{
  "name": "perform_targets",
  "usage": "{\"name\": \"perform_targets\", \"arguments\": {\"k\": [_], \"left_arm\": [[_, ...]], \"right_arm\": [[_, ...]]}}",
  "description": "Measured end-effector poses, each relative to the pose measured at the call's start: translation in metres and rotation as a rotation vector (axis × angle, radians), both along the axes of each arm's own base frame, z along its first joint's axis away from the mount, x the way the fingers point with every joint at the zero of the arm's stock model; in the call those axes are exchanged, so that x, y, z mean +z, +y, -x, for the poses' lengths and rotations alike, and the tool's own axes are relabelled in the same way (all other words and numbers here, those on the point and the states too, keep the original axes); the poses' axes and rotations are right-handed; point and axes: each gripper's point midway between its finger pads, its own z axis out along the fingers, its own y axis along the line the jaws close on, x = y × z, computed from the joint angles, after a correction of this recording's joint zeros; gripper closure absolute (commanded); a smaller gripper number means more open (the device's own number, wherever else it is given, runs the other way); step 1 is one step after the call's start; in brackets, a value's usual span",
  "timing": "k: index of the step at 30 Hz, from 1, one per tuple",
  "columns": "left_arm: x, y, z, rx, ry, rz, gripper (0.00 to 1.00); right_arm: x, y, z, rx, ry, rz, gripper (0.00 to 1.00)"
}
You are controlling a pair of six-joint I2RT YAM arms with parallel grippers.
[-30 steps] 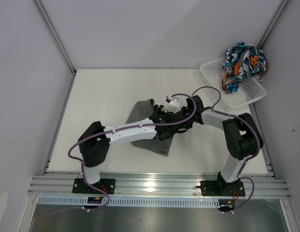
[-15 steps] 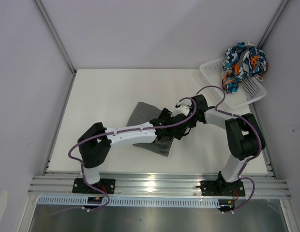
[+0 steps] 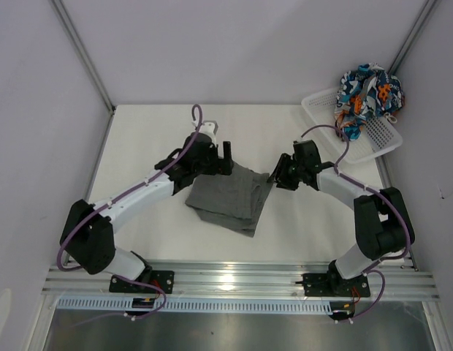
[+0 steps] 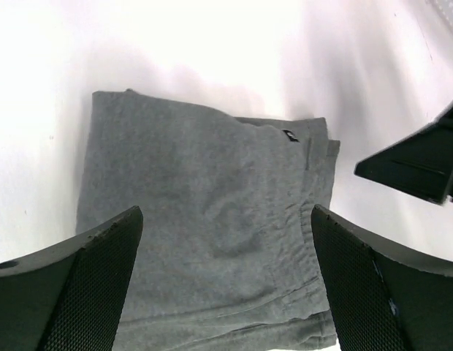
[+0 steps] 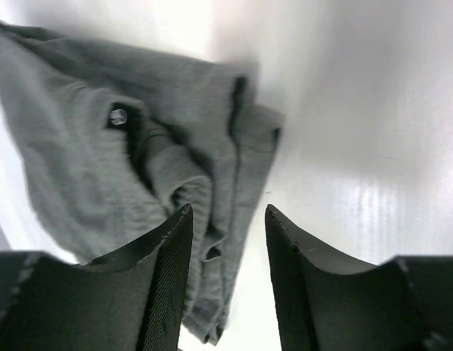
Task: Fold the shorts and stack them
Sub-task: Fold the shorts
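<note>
We see the plain dark grey cloth shorts (image 3: pixel 228 199) lying folded at the middle of the white worktop (image 3: pixel 153 139). The left tool (image 4: pixel 225 216) hovers over their 10 o'clock edge, jaws spread wide and holding nothing. The right tool (image 5: pixel 228 212) is at their 3 o'clock edge, jaws partly parted and seemingly empty. The busily patterned blue, teal and orange shorts (image 3: pixel 369 91) sit bunched in the white plastic mesh basket (image 3: pixel 380 139) at 1 o'clock.

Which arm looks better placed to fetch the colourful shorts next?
Probably right: the right end effector is nearer the basket holding the patterned shorts; the left end effector is across the grey shorts.
</note>
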Motion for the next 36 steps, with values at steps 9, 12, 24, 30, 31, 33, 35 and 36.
{"name": "perform_targets", "arguments": {"k": [9,12,24,30,31,33,35,36], "left_arm": [[-0.042,0.031,-0.013,0.029,0.130,0.039,0.12],[-0.050,0.022,-0.006,-0.017,0.153,0.060,0.13],[-0.058,-0.019,0.044,-0.157,0.144,0.021,0.13],[-0.061,-0.036,0.067,-0.190,0.115,-0.055,0.13],[-0.064,-0.038,0.069,-0.188,0.115,-0.077,0.13],[-0.070,-0.047,0.075,-0.201,0.118,-0.109,0.13],[-0.079,-0.055,0.078,-0.207,0.124,-0.144,0.13],[-0.083,-0.059,0.079,-0.208,0.128,-0.161,0.12]], "right_arm": [[0.015,0.051,0.022,0.097,-0.032,-0.047,0.56],[0.019,0.061,0.023,0.110,-0.043,-0.073,0.55],[-0.006,0.072,0.009,0.089,0.013,-0.102,0.42],[0.002,0.082,-0.004,0.086,-0.026,-0.171,0.43],[0.002,0.083,-0.007,0.084,-0.033,-0.185,0.43],[0.000,0.083,-0.011,0.077,-0.038,-0.211,0.44],[-0.005,0.083,-0.014,0.068,-0.033,-0.234,0.45],[-0.008,0.082,-0.014,0.063,-0.029,-0.242,0.47]]}}
